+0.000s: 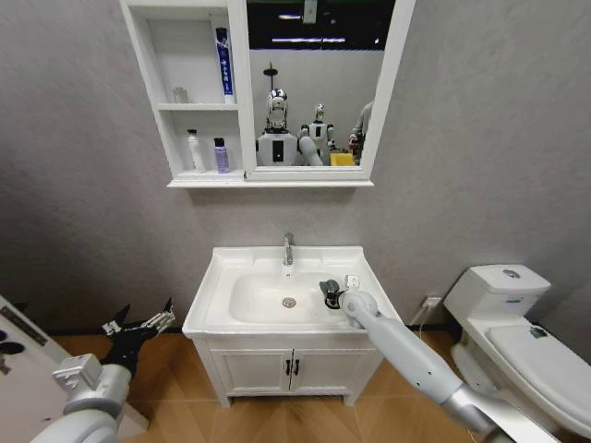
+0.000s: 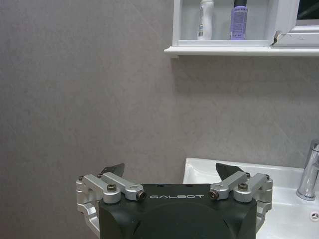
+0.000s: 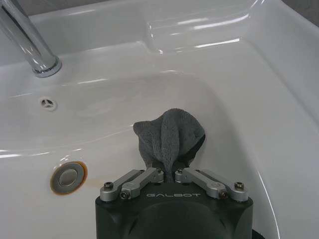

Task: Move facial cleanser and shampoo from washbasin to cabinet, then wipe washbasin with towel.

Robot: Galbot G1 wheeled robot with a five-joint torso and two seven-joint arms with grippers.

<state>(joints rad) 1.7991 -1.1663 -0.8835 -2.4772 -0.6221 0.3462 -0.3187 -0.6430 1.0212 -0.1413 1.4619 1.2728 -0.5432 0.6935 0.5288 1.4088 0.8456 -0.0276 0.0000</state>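
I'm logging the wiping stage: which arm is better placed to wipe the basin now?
Right: the right gripper is shut on the towel inside the washbasin bowl. The left gripper hangs open beside it.

Even, soft indoor light — few shadows. White glare streaks run along the washbasin (image 3: 209, 45) rim and bowl. The head view bows at its edges; all three views are sharp.
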